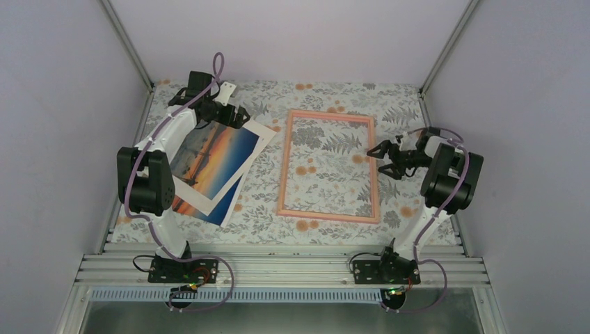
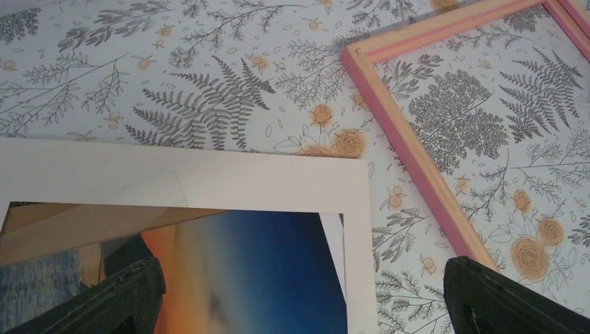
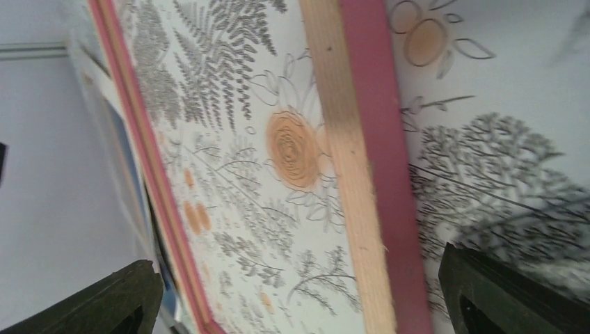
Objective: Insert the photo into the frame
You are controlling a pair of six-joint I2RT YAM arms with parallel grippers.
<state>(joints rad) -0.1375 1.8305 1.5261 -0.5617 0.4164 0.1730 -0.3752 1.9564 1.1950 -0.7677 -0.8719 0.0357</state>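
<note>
So the glossy rectangular sunset photo (image 1: 212, 156) is lying skewed on the fern-and-flower patterned bench (image 1: 327, 90), showing through a white card mat border (image 1: 259, 136). It sits at about 9 o'clock from the thin pink rectangular frame (image 1: 284, 167), just beside it but not touching, and the bench pattern shows through the frame's opening. The left pincer (image 1: 238, 115) hangs over the mat's far corner, around 1 o'clock of the photo, jaws spread wide with nothing in them, and the right pincer (image 1: 376, 154) is over the frame's 3 o'clock rail, also wide open and gripping nothing.
</note>
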